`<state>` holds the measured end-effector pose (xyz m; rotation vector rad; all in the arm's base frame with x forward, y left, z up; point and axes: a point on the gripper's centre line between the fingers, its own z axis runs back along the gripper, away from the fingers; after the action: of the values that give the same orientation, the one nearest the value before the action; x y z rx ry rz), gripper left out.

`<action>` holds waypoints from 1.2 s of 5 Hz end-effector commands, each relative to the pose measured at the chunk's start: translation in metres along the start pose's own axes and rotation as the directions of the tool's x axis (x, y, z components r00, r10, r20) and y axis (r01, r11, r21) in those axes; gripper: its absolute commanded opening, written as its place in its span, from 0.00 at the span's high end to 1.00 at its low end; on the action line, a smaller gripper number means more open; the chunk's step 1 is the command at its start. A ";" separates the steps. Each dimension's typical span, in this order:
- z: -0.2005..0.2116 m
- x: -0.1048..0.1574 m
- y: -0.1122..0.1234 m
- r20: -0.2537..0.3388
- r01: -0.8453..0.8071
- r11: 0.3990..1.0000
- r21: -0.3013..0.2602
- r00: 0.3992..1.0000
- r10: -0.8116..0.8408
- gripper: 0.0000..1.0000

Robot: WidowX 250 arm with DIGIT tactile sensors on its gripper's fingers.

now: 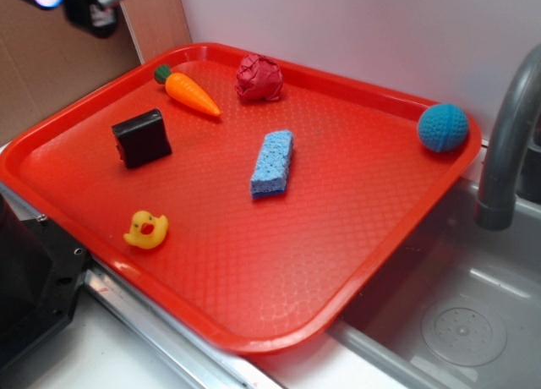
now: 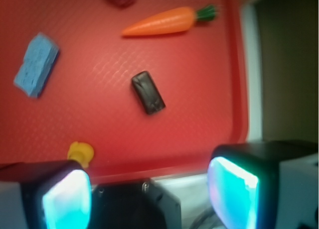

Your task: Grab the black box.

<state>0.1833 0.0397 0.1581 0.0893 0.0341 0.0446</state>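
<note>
High above the tray's far left corner, the tool [image 2: 149, 194] hangs with its two fingers [image 2: 67, 199] spread wide apart and nothing between them; the exterior view catches only a blurred part of it at the top left edge. Below it the red tray [image 1: 338, 237] sits beside a sink with a grey faucet [image 1: 507, 144]. On the tray, from larger to smaller, lie the blue sponge [image 1: 272, 163] near the middle, the orange carrot [image 1: 188, 90] by the far rim, the black box [image 1: 141, 138] on the left part of the tray, just in front of the carrot and apart from it, then the crumpled red ball [image 1: 259, 78], the blue ball [image 1: 443, 127] in the right corner, and the yellow duck [image 1: 146, 230] at the near left. By this showing, nothing of the grab is done: the box lies untouched, and the descent, the alignment across its narrow sides and the closing are all left.
</note>
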 end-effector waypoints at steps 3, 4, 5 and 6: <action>-0.109 0.013 -0.005 0.199 0.212 0.976 -0.044 0.959 -0.200 0.00; -0.117 0.011 0.002 0.183 0.206 0.976 -0.068 0.964 -0.191 0.00; -0.118 0.010 0.003 0.203 0.191 0.979 -0.072 0.964 -0.173 1.00; -0.117 0.010 0.005 0.228 0.185 0.979 -0.083 0.960 -0.162 1.00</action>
<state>0.1811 0.0569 0.0332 -0.0303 -0.1478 -0.1369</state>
